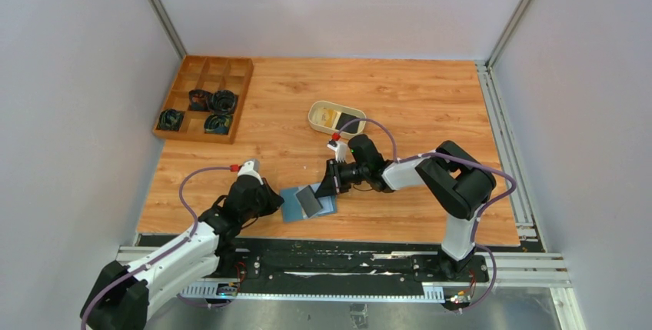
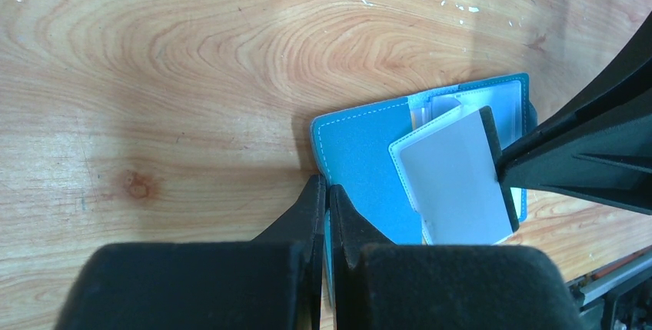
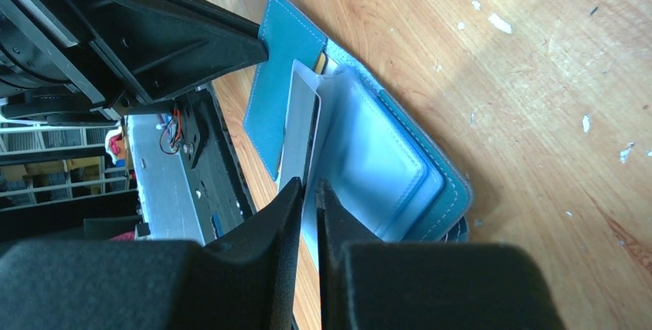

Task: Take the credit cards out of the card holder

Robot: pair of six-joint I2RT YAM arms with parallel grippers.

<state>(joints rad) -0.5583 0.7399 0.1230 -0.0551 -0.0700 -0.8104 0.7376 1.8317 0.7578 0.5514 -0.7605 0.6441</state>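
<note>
The teal-blue card holder (image 1: 292,207) lies open near the table's front edge, its lighter blue inside facing up (image 2: 361,161) (image 3: 384,153). My left gripper (image 1: 275,201) (image 2: 327,191) is shut on the edge of its left flap. My right gripper (image 1: 321,188) (image 3: 307,188) is shut on a thin credit card (image 1: 309,200) (image 2: 457,180) (image 3: 300,130). This card looks grey with a black edge and stands tilted up, partly out of an inner pocket. A tan-gold card (image 1: 329,117) and a black card (image 1: 352,124) lie in the beige oval dish (image 1: 315,115).
A brown wooden compartment tray (image 1: 217,65) with several dark coiled items (image 1: 223,101) sits at the back left. The dish is just behind my right arm. The black base rail (image 1: 346,257) runs along the near edge, close to the card holder. Grey walls enclose the table.
</note>
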